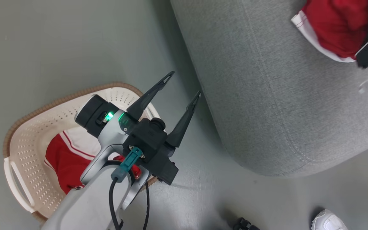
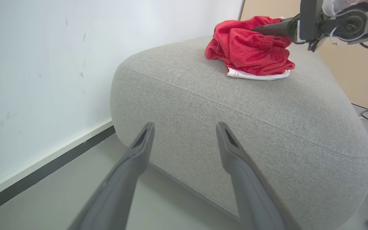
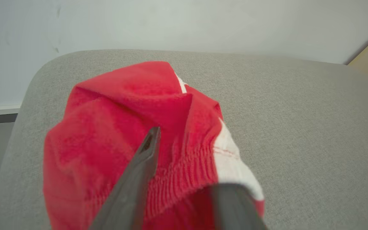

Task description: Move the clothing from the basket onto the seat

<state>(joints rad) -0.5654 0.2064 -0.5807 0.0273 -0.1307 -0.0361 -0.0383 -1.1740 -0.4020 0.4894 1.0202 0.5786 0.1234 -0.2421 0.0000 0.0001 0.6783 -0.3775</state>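
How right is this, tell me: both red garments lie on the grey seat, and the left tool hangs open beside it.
No. Only one red garment lies on the grey seat; the head view shows a second red garment in the basket. The left tool does hang open beside the seat.

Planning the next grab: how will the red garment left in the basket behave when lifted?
Probably floppy: the red garment lies crumpled in the basket, so it should sag from a single pinch. Likely light, as it looks like thin cloth. A trailing fold might snag the basket's rim.
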